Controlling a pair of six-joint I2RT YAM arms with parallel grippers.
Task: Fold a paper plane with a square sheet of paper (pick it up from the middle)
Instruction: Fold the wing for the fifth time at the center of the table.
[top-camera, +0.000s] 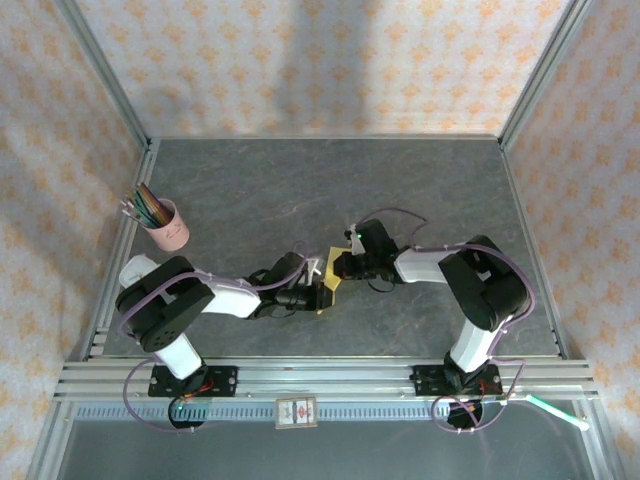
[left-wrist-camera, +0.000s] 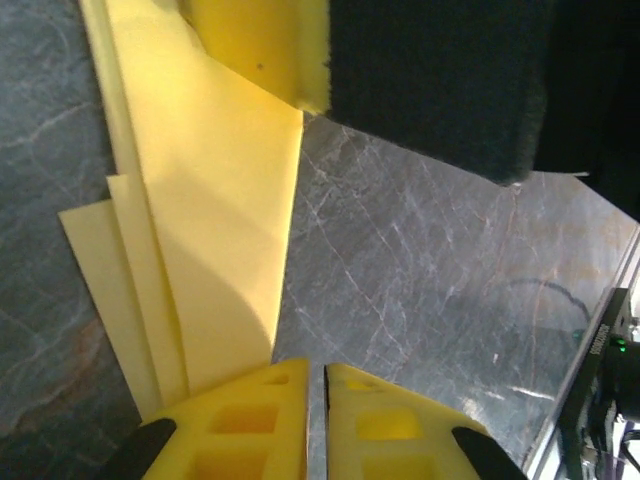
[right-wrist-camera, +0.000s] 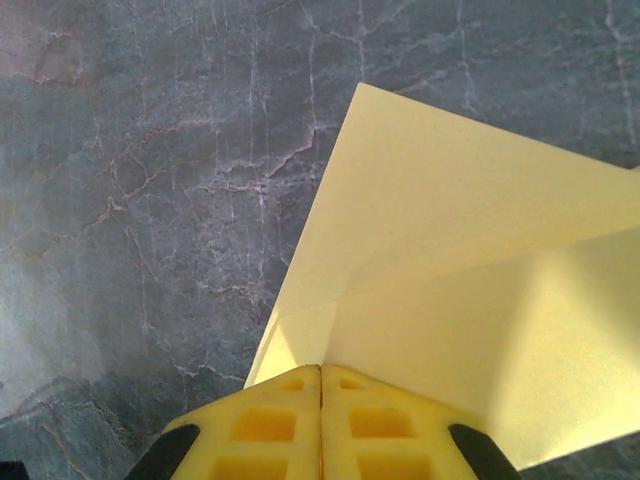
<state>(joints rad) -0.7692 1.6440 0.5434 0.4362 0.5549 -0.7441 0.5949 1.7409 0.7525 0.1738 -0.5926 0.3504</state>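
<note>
Folding partway: square sheet of paper (left-wrist-camera: 220, 200) creased into overlapping flaps, no dart shape yet | sits mid worktop (top-camera: 250, 190) | left tool (left-wrist-camera: 325, 375) slightly open over one end | right tool (right-wrist-camera: 320, 372) clamps the other | remaining folds pending

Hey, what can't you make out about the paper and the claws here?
Top external: folds of the paper, too small, covered by the left claw and right claw.
Left wrist: the paper's far end, behind a dark blurred shape.
Right wrist: whether the right claw pinches or presses the paper; fingers hide the contact.
</note>
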